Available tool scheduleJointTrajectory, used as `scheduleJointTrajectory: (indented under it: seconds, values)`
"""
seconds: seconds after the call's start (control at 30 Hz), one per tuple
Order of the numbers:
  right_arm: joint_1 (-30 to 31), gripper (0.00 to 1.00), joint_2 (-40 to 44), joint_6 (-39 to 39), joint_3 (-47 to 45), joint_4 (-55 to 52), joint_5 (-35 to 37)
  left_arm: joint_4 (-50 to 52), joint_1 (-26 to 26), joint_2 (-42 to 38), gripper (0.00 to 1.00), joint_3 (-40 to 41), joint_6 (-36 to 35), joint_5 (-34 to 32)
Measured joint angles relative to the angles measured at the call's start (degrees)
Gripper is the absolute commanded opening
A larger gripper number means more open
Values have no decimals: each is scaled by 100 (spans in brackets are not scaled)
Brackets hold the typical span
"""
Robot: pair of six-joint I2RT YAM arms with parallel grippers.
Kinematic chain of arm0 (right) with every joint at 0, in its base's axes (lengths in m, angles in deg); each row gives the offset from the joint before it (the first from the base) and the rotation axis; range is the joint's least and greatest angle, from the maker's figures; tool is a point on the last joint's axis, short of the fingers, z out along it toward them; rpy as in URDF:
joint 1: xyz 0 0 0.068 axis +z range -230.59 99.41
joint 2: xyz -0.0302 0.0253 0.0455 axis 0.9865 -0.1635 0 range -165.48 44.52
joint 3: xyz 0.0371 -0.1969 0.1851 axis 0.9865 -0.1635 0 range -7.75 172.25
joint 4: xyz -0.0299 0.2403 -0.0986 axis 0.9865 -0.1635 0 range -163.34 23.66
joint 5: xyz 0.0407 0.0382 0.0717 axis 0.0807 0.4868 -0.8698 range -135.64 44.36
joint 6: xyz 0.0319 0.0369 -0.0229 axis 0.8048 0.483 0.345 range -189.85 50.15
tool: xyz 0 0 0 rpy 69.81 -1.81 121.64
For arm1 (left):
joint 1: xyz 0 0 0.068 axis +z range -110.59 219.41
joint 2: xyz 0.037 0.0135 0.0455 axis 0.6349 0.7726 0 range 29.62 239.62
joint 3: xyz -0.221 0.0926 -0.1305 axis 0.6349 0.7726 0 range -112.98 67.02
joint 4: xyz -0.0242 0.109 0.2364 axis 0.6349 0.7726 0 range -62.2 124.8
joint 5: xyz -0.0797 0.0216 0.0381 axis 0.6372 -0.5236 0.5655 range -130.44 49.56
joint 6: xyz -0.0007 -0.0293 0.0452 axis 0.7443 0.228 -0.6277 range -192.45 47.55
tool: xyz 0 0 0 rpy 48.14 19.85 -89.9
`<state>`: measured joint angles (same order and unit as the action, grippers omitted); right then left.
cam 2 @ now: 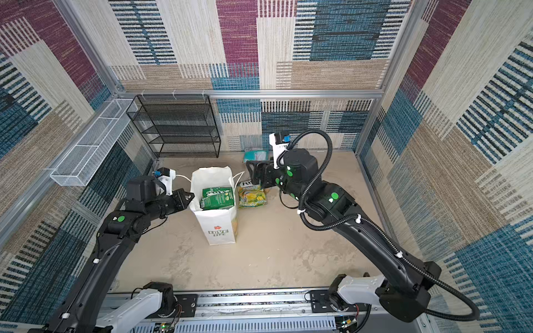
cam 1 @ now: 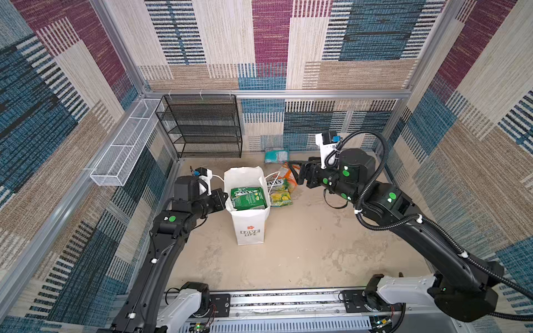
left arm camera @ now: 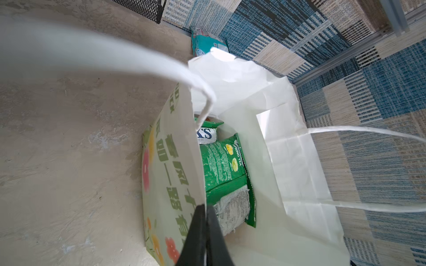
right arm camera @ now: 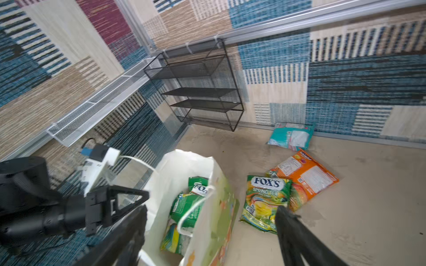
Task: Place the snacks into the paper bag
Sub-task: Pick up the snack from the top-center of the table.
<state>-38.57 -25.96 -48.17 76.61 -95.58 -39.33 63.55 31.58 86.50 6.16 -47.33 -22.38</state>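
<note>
- In both top views the paper bag (cam 1: 249, 225) (cam 2: 220, 227) stands upright on the table (cam 1: 317, 245), its mouth open, with green packets (cam 1: 248, 199) inside. The left gripper (cam 1: 225, 198) is at the bag's left rim. The right gripper (cam 1: 294, 173) hangs just right of the bag.
- In the left wrist view the left gripper (left arm camera: 204, 230) has its fingers pressed together on the rim of the bag's printed side wall.
- In the right wrist view the right gripper (right arm camera: 210, 209) has its fingers spread wide with nothing between them. A green-yellow packet (right arm camera: 265, 202) lies just beside the bag, touching an orange packet (right arm camera: 306, 177). A teal packet (right arm camera: 291, 137) rests against the back wall.
</note>
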Motion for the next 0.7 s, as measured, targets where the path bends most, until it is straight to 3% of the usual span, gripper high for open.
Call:
scheduleJointTrajectory:
  seconds: [0.17, 0.33, 0.7]
  values:
    - [-1010, 99, 157, 232, -1292, 492, -680, 0, 0, 13, 0, -9, -2, -13]
    - [-1615, 100, -319, 404, -2275, 1163, -1423, 11, 0, 2, 0, -20, -4, -33]
    - [-1952, 97, -2199, 575, -2911, 2579, -2544, 31, 0, -11, 0, -20, -4, -118]
